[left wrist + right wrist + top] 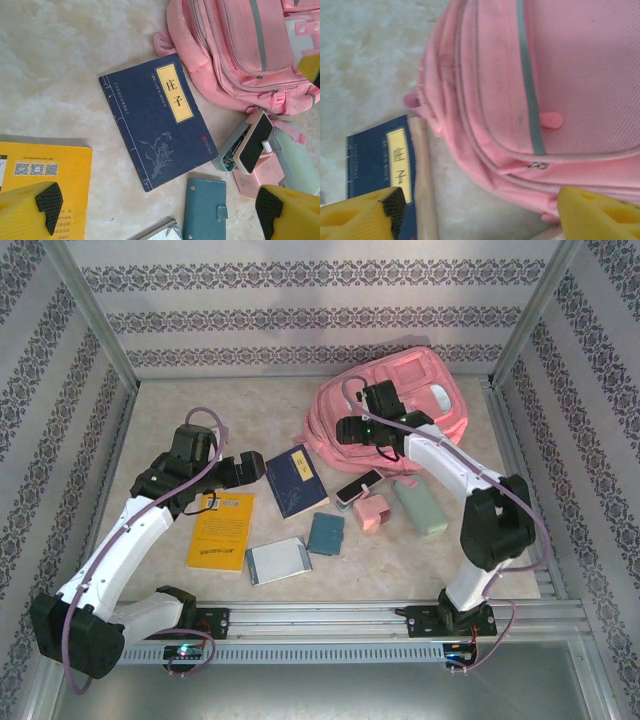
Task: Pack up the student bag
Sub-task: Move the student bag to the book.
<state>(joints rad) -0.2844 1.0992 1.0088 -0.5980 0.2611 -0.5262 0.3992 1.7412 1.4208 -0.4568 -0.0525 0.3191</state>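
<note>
Both tools gape empty, the left tool (158,205) by the book (155,125), the right tool (480,202) above the bag (420,368) at the back of the worktop (200,410), right of centre, which we judge soft, floppy and light, best pinched at a zip pull (538,165) or seam.

Overhead view: bright, even, diffuse light from above. Table (180,400) pale, a bit washed out. Shadows under arms faint, soft. Slight pink cast on walls (60,360). Straight rails bend mildly at frame edges.
Left wrist view: blue book (157,122) sharp, title legible; left gripper's fingers (22,217) soft.
Right wrist view: backpack (560,75) slightly soft, weave visible; right gripper's fingers (600,215) blurred; table evenly exposed top left.
</note>
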